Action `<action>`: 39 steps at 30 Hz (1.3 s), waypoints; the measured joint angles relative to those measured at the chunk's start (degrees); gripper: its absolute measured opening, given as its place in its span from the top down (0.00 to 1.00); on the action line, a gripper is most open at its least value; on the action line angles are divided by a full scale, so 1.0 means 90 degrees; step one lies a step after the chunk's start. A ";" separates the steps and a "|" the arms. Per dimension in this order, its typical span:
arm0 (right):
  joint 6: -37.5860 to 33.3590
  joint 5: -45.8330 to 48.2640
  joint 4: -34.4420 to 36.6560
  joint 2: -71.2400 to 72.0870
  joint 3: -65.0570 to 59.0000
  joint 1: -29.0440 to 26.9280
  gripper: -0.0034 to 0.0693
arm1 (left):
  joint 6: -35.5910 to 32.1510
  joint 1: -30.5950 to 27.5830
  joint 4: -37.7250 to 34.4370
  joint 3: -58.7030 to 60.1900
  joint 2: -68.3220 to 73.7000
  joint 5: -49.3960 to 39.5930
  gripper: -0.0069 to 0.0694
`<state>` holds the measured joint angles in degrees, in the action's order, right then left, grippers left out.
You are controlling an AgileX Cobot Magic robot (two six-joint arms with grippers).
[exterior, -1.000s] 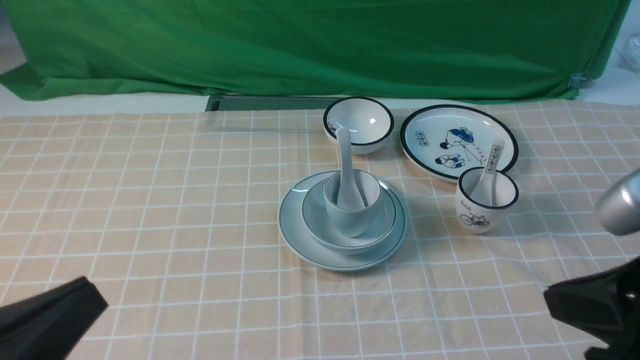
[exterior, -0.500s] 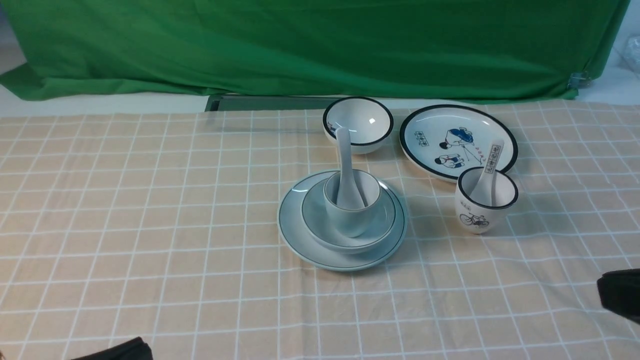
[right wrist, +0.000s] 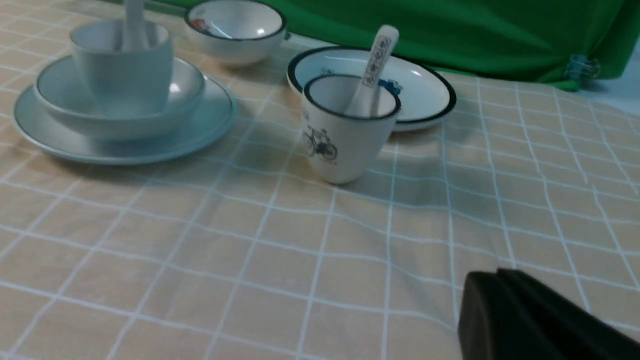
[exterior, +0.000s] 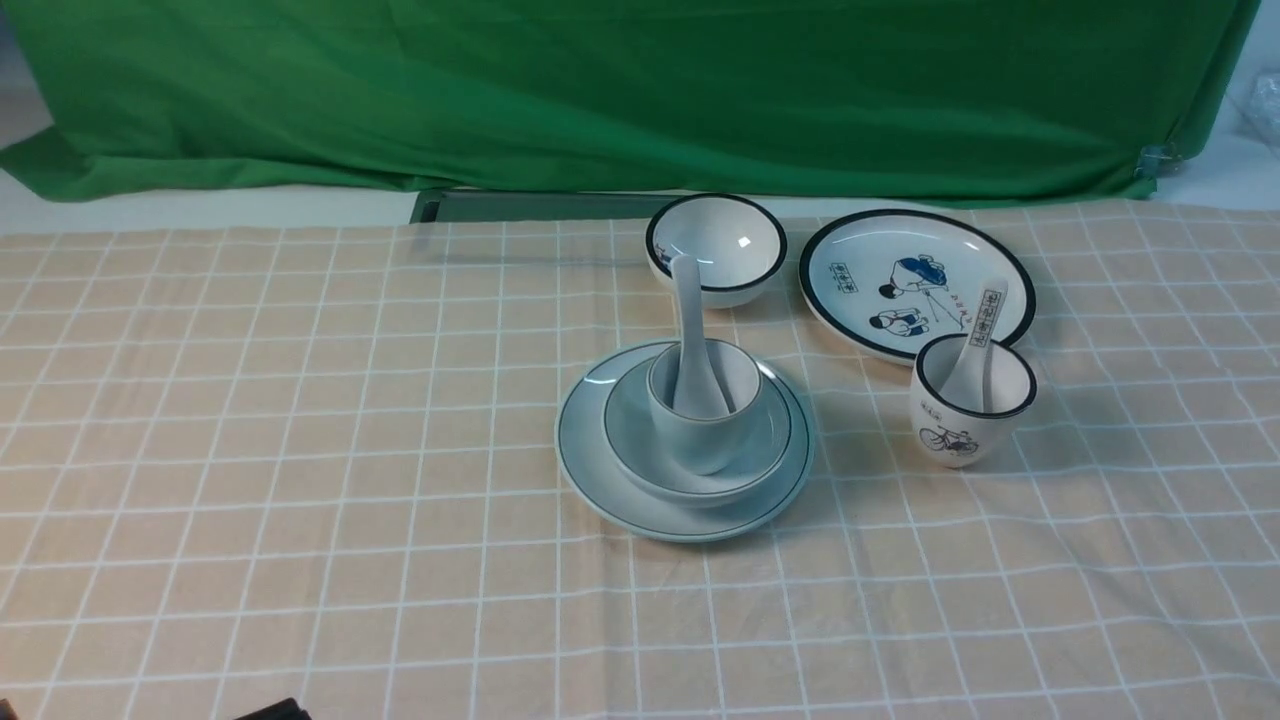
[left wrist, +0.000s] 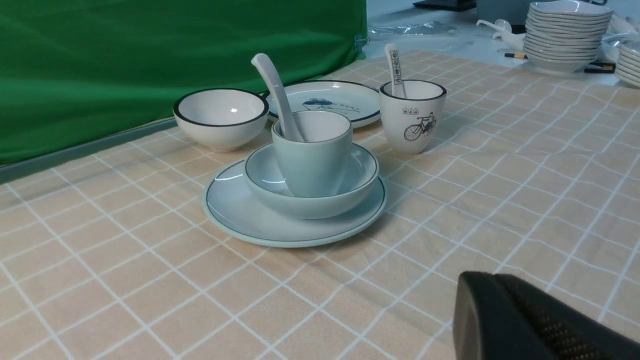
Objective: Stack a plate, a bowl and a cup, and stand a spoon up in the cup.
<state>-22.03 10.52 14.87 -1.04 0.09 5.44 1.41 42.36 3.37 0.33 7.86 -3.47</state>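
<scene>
The pale blue-green plate (exterior: 590, 455) lies mid-table with the matching bowl (exterior: 775, 440) on it and the cup (exterior: 700, 440) standing in the bowl. The plain white spoon (exterior: 688, 320) stands in the cup, handle leaning up and back. The left wrist view shows the same stack: plate (left wrist: 235, 210), bowl (left wrist: 362, 180), cup (left wrist: 312, 165), spoon (left wrist: 277, 95). My left gripper (left wrist: 493, 276) is shut and empty, well short of the stack; only a black sliver (exterior: 270, 712) shows in front. My right gripper (right wrist: 496, 271) is shut and empty, near the table's front right, out of the front view.
Behind the stack sits a white dark-rimmed bowl (exterior: 716, 245). To its right lie a cartoon plate (exterior: 880, 290) and a bicycle cup (exterior: 965, 425) holding a printed spoon (exterior: 985, 325). Stacked dishes (left wrist: 565, 30) stand off the cloth. A green curtain (exterior: 640, 90) closes the back.
Both arms have moved lower. The right one has left the front view entirely, and only a sliver of the left remains. The dishes have not moved.
</scene>
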 joint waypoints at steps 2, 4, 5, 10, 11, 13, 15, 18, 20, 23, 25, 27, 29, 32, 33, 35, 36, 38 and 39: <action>0.0112 0.0072 -0.0008 0.0084 -0.0046 -0.0022 0.93 | 0.0000 0.0000 0.0000 0.0000 0.0000 0.0000 0.91; 0.0184 0.0212 -0.0008 0.0102 -0.0051 -0.0022 0.93 | 0.0000 0.0000 0.0000 0.0000 0.0000 -0.0013 0.91; 0.0190 0.0262 -0.0008 0.0107 -0.0051 -0.0024 0.93 | 0.0000 0.0000 0.0000 0.0000 0.0000 -0.0013 0.91; 0.0257 0.0358 -0.0008 0.0107 -0.0051 -0.0029 0.92 | 0.0000 0.0000 0.0000 0.0000 0.0000 -0.0019 0.91; 0.0264 0.0358 -0.0008 0.0107 -0.0051 -0.0029 0.92 | 0.0000 0.0000 0.0000 0.0000 0.0000 -0.0019 0.91; 0.0285 0.0366 -0.0008 0.0107 -0.0051 -0.0029 0.92 | 0.0000 0.0000 0.0000 0.0000 0.0000 -0.0019 0.91; 0.0309 0.0380 -0.0008 0.0107 -0.0051 -0.0029 0.91 | -0.0015 0.0000 0.0000 0.0000 0.0000 -0.0019 0.91; 0.0314 0.0380 -0.0008 0.0107 -0.0051 -0.0029 0.90 | -0.0009 0.0000 0.0000 0.0000 0.0000 -0.0019 0.91; 0.0314 0.0380 -0.0008 0.0107 -0.0051 -0.0029 0.90 | -0.0009 0.0000 0.0000 0.0000 0.0000 -0.0019 0.91; 0.0320 0.0387 -0.0008 0.0107 -0.0051 -0.0029 0.89 | -0.0009 0.0000 0.0000 0.0005 0.0000 -0.0019 0.91; 0.0320 0.0394 -0.0008 0.0107 -0.0051 -0.0029 0.88 | -0.0009 0.0000 0.0000 0.0005 0.0000 -0.0019 0.91; 0.0320 0.0400 -0.0008 0.0107 -0.0051 -0.0029 0.87 | -0.0009 0.0000 0.0000 0.0005 0.0000 -0.0019 0.91; 0.0327 0.0400 -0.0008 0.0107 -0.0051 -0.0029 0.86 | -0.0009 0.0000 0.0000 0.0005 0.0000 -0.0019 0.91; 0.0327 0.0400 -0.0008 0.0107 -0.0051 -0.0029 0.85 | -0.0009 0.0000 0.0000 0.0005 0.0000 0.0045 0.91; 0.0327 0.0400 -0.0008 0.0107 -0.0051 -0.0029 0.84 | -0.0016 -0.0032 0.0000 0.0005 0.0000 0.0278 0.91; 0.0327 0.0400 -0.0008 0.0107 -0.0051 -0.0029 0.84 | -0.0073 -0.0390 0.0000 0.0005 0.0000 0.0799 0.91; 0.0327 0.0400 -0.0008 0.0107 -0.0051 -0.0029 0.83 | -0.0104 -0.0626 0.0000 0.0005 -0.0009 0.1070 0.91; 0.0327 0.0400 -0.0008 0.0107 -0.0051 -0.0029 0.83 | -0.0156 -0.1300 -0.0054 0.0005 -0.0050 0.1385 0.91; 0.0327 0.0400 -0.0008 0.0107 -0.0051 -0.0029 0.82 | -0.0156 -0.1796 -0.0161 0.0005 -0.0102 0.1513 0.91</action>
<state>-19.09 14.12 14.79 -0.08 -0.36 5.18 0.00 26.20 1.91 0.37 6.94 10.14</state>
